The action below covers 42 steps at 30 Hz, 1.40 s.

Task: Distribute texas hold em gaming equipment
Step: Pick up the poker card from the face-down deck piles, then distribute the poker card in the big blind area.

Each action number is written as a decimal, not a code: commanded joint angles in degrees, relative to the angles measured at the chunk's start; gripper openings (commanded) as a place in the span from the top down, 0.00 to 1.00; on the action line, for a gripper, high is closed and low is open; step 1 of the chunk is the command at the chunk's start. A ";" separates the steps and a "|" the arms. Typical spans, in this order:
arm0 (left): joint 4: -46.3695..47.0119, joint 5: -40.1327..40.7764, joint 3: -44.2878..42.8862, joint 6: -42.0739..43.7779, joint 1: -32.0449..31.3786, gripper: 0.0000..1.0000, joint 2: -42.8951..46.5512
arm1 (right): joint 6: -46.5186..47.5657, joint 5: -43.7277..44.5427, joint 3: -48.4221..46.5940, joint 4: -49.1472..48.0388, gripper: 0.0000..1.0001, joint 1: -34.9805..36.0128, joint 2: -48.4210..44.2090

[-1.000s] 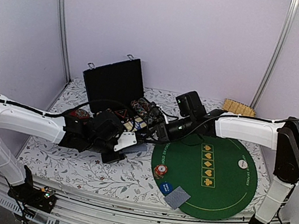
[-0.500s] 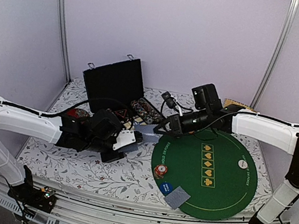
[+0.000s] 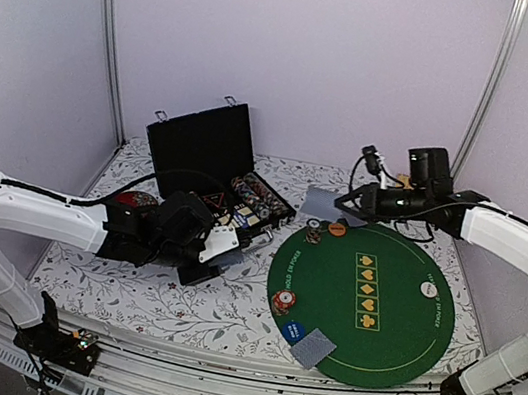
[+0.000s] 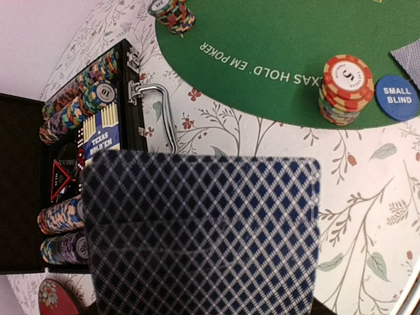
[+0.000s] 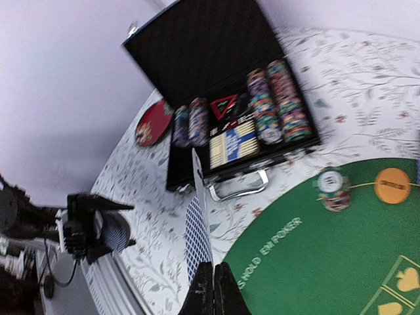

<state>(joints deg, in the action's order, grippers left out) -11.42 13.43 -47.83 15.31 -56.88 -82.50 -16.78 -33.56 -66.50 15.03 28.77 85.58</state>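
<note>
Pale lilac walls close in a table under a flowered cloth, with a round green mat on its right half and an open black case at the far left, chips racked in its tray. The right gripper hangs over the mat's far rim with its fingers pressed together on the bottom edge of one card, which stands out from them to the left, above the cloth between case and mat. The left gripper sits left of the mat, just near of the case, and carries the deck. Its own fingers stand part open. On the mat lie a near stack of chips, a blue disc, dealt cards at the near rim, a far stack, an orange disc and a white disc. A single card is probably light, thin, slick and bendy, so an edge pinch suits it, but it may flop or slide. The deck looks loose and could fan out, so it wants clamping across its sides. The chips seem stiff and heavier, and a stack taken low by its sides should be less likely to topple.
</note>
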 commanded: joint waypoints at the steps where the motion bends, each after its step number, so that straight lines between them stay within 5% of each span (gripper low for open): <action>1: 1.18 0.61 0.53 -2.41 0.36 0.44 1.28 | -7.94 8.23 7.66 -9.61 0.98 -7.16 -7.58; 7: 2.37 2.77 0.29 -3.94 0.40 0.43 0.83 | -14.35 13.75 15.32 -16.06 0.98 -14.31 -12.46; 17: 4.20 1.75 -1.46 -4.77 0.50 0.43 -1.08 | -23.24 22.56 22.16 -27.43 0.98 -15.76 -12.93; 35: 4.81 0.64 -1.03 -5.33 0.53 0.43 -2.80 | -47.12 23.03 2.47 -44.64 0.98 -16.29 30.50; 42: 4.67 0.52 -0.92 -5.21 0.57 0.43 -2.89 | -49.87 20.77 -0.94 -44.56 0.98 -16.21 36.91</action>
<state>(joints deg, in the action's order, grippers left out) -7.99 14.02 -47.97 10.41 -56.58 -84.88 -63.59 -11.27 -65.73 -27.42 12.69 120.42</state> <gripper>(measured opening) 0.569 0.022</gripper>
